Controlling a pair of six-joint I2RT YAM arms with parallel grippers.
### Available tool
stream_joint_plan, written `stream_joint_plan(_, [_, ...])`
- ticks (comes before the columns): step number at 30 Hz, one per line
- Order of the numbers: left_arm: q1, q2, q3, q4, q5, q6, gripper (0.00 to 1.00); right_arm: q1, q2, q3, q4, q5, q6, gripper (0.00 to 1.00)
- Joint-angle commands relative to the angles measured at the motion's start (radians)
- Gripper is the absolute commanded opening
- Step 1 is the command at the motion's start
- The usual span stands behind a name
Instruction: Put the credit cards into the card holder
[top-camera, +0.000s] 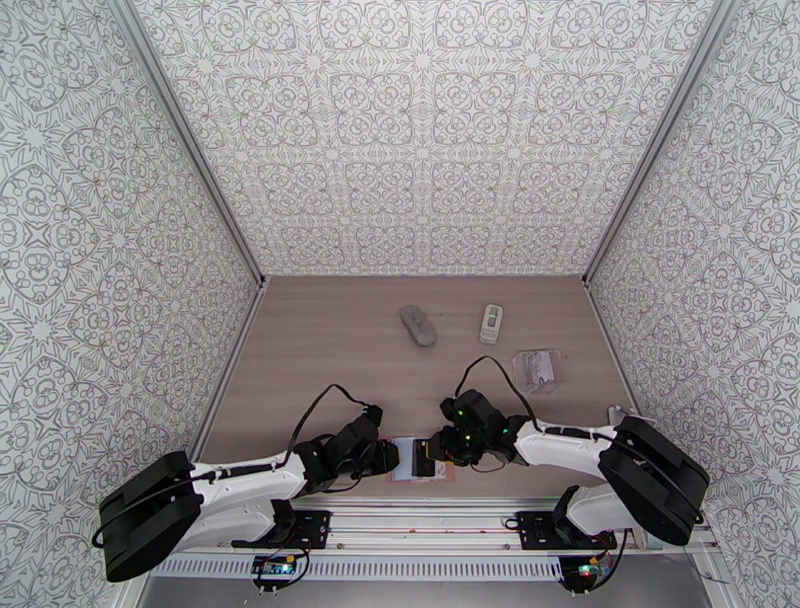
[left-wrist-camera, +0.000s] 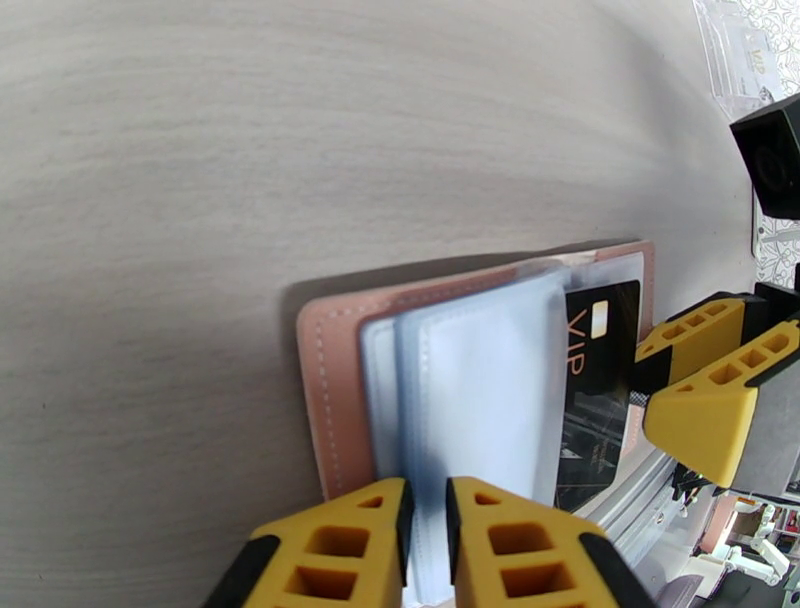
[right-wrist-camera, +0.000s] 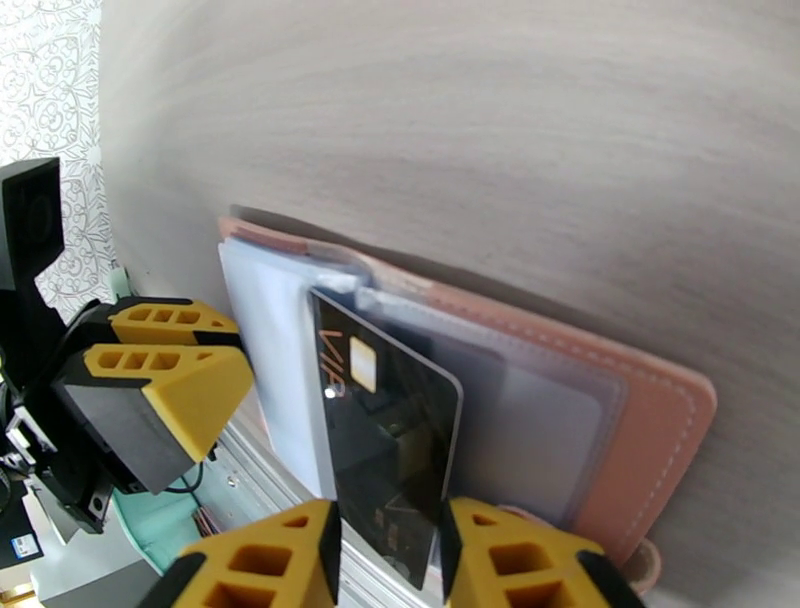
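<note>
A pink card holder (top-camera: 440, 478) lies open at the table's near edge, its clear sleeves fanned out (left-wrist-camera: 330, 380) (right-wrist-camera: 650, 430). My left gripper (top-camera: 392, 458) (left-wrist-camera: 428, 530) is shut on the edge of a clear sleeve (left-wrist-camera: 480, 390), holding it lifted. A black credit card marked "VIP" (left-wrist-camera: 595, 400) (right-wrist-camera: 385, 430) sits partly inside a sleeve on the right side. My right gripper (top-camera: 440, 450) (right-wrist-camera: 388, 560) is at the card's outer end, with the card's face showing in the gap between its parted fingers. The two grippers face each other across the holder.
A clear plastic packet (top-camera: 535, 368) (left-wrist-camera: 740, 50) lies at the right of the table. A grey lump (top-camera: 418, 325) and a small white device (top-camera: 490, 323) sit farther back. Patterned walls enclose the table on three sides. A metal rail runs along the near edge.
</note>
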Motion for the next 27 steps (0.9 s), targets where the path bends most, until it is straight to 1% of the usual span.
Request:
stream_joint_plan(1, [-0.011,0.022,-0.022,-0.046,-0.017,-0.002,0.22,0.014,0.010,0.024,-0.080,0.048,-0.026,0.34])
stream_joint_plan(7, [-0.012,0.023,-0.022,-0.046,-0.018,-0.002,0.22,0.030,0.027,0.057,-0.133,0.089,-0.035,0.34])
stream_joint_plan(17, [-0.013,0.032,-0.022,-0.040,-0.019,-0.001,0.22,0.070,0.062,0.130,-0.263,0.198,-0.052,0.34])
stream_joint_plan(27, [-0.014,0.031,-0.025,-0.039,-0.021,-0.002,0.22,0.111,0.110,0.191,-0.324,0.248,-0.054,0.34])
